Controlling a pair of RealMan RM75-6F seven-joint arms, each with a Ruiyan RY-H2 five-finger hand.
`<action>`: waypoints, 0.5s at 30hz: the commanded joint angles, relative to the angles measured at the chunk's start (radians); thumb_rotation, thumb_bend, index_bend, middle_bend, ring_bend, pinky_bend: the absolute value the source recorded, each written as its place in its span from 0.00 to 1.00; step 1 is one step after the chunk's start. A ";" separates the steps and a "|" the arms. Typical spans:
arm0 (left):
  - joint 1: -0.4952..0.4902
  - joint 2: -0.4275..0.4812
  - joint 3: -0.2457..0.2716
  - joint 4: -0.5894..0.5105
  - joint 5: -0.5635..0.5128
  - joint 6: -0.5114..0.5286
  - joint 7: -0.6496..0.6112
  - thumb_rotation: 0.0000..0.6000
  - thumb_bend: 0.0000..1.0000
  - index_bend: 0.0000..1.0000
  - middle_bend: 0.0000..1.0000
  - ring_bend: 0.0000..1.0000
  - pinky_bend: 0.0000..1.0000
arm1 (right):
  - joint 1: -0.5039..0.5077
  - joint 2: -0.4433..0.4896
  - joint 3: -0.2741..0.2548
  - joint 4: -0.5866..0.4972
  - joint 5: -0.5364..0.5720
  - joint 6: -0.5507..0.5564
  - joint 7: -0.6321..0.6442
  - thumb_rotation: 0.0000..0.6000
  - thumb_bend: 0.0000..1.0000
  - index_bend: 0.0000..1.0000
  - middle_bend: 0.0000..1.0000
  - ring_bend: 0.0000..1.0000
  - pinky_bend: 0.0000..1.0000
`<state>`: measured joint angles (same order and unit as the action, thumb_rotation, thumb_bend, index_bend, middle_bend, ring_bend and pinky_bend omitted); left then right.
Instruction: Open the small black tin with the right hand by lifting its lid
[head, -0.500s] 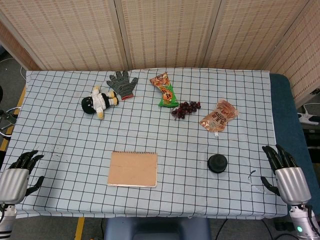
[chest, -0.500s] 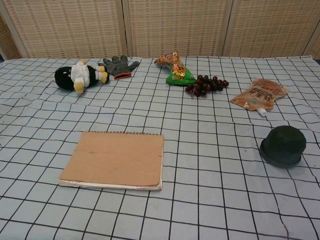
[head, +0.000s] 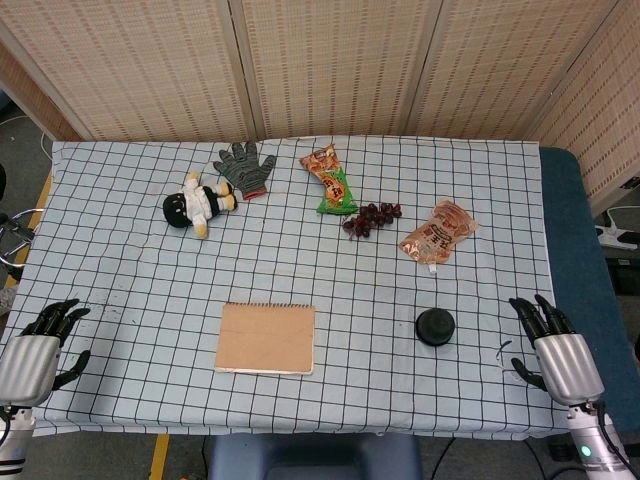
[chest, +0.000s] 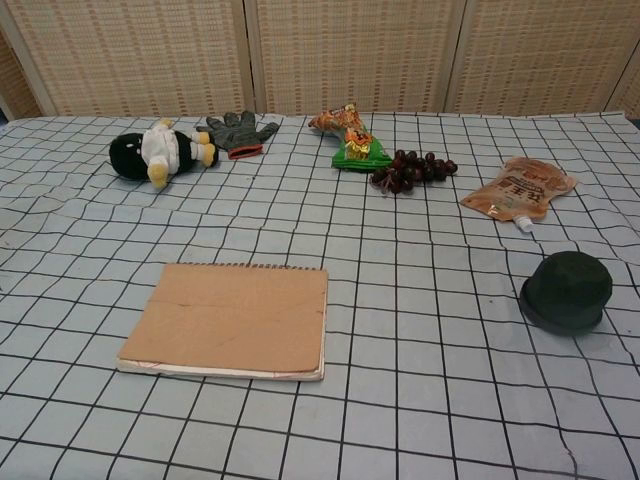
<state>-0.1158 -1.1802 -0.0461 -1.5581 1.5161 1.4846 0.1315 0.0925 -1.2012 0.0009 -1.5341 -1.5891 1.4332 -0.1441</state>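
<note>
The small black tin (head: 435, 326) is round with its lid on, standing on the checked cloth right of centre near the front edge; the chest view shows the tin (chest: 566, 291) at the right. My right hand (head: 558, 351) hovers over the front right corner of the table, right of the tin and apart from it, fingers spread and holding nothing. Over the front left corner, my left hand (head: 35, 352) is likewise open and empty. Neither hand appears in the chest view.
A brown notebook (head: 266, 338) lies left of the tin. Further back are a plush toy (head: 197, 205), a grey glove (head: 245, 168), a snack bag (head: 331, 180), dark grapes (head: 371, 218) and an orange pouch (head: 437, 233).
My right hand has come down slightly. The left hand has barely moved, and the objects are unchanged.
</note>
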 joint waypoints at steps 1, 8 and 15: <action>-0.003 0.003 -0.004 0.005 0.000 0.001 -0.017 1.00 0.34 0.22 0.14 0.13 0.41 | 0.041 -0.007 -0.031 0.035 0.002 -0.098 0.042 1.00 0.14 0.00 0.09 0.00 0.17; 0.016 0.016 0.005 -0.012 0.035 0.052 -0.026 1.00 0.34 0.22 0.14 0.13 0.41 | 0.060 -0.014 -0.050 0.061 -0.014 -0.132 0.107 1.00 0.14 0.00 0.09 0.00 0.17; 0.013 0.013 0.002 -0.009 0.012 0.031 -0.021 1.00 0.34 0.22 0.14 0.13 0.41 | 0.104 -0.059 -0.031 0.138 -0.029 -0.154 0.216 1.00 0.12 0.00 0.09 0.00 0.16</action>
<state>-0.1029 -1.1675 -0.0445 -1.5663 1.5293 1.5163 0.1098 0.1756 -1.2404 -0.0377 -1.4155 -1.6231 1.3039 0.0320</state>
